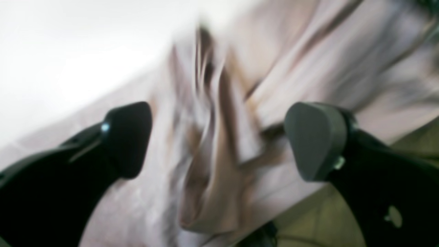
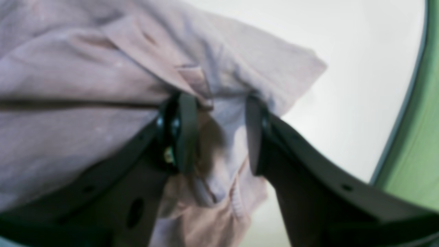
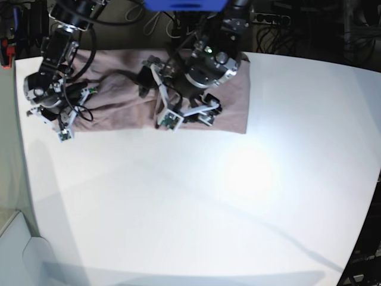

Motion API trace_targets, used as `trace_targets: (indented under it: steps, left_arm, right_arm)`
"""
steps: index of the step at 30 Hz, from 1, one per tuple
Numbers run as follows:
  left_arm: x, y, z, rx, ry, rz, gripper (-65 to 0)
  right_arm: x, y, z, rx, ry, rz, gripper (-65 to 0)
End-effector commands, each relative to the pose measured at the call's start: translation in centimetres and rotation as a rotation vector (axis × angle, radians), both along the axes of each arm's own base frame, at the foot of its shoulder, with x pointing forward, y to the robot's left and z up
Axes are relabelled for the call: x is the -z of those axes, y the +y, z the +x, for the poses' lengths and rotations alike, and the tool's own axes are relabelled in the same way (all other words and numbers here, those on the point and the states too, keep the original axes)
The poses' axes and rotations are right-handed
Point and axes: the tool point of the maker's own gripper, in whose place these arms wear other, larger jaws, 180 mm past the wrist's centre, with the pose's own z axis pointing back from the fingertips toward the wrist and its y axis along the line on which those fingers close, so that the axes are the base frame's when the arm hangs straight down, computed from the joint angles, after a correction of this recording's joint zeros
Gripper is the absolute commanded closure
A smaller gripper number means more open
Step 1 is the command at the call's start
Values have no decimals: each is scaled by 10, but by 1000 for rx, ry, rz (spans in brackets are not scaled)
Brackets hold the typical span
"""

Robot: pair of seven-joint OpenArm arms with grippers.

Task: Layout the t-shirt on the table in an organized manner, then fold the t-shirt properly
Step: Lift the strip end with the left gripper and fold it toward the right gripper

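Note:
The mauve-pink t-shirt point(image 3: 232, 107) lies crumpled along the far edge of the white table point(image 3: 208, 208). Over its middle, my left gripper point(image 3: 187, 118) hangs open. In the blurred left wrist view its fingers point(image 1: 128, 140) stand wide apart over rumpled t-shirt folds point(image 1: 219, 113) and hold nothing. At the garment's left end is my right gripper point(image 3: 61, 128). The right wrist view shows that gripper point(image 2: 219, 133) part open around a bunched fold of the t-shirt point(image 2: 85, 79), with cloth draped over both fingertips.
The table's rounded edge and a green floor point(image 2: 411, 137) lie just left of my right gripper. Cables and a power strip point(image 3: 271, 18) run behind the table's far edge. A blue object point(image 3: 184, 5) sits at top centre.

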Motion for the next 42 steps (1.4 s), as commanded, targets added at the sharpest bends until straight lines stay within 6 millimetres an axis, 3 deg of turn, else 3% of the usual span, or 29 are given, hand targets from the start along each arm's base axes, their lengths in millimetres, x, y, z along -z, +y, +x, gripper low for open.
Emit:
trace_targets:
  steps: [1, 5, 15, 19, 22, 24, 27, 30, 33, 35, 37, 42]
  left_arm:
    - [-23, -5, 8, -13, -53, -60, -632]
    - [-47, -1, 12, -24, -108, -100, -632]
    - [-9, 84, 14, -162, -54, 58, -632]
    - [-6, 100, 17, -201, -52, 77, -632]
    - [9, 91, 7, -162, 20, 94, -632]
    - [24, 70, -9, -77, 101, 123, -632]
    - [27, 35, -30, 77, 137, 156, -632]
    - [3, 10, -41, 171, 66, 124, -632]
    - [-9, 8, -37, 169, 31, 113, -632]
    - [-6, 17, -32, 145, 34, 125, -632]
    - [1, 39, -25, 90, 47, 153, -632]
    - [15, 116, -6, -83, 74, 254, -632]
  right_arm:
    - [-6, 1, 6, -2, -22, 2, -243]
    - [-6, 1, 6, -2, -22, 2, -243]
    - [-6, 0, 6, -1, -22, 0, -243]
    - [-6, 0, 6, -1, -22, 0, -243]
    - [-6, 0, 6, -1, -22, 0, -243]
    - [-6, 0, 6, -1, -22, 0, -243]
    - [-6, 0, 5, -1, -20, 0, -243]
    - [-6, 0, 5, -1, -20, 0, -243]
    - [-6, 0, 5, -1, -20, 0, -243]
    - [-6, -1, 4, 2, -20, -1, -243]
    - [-6, -1, 5, 4, -22, -1, -243]
    - [-8, -1, 6, 3, -27, -4, -244]
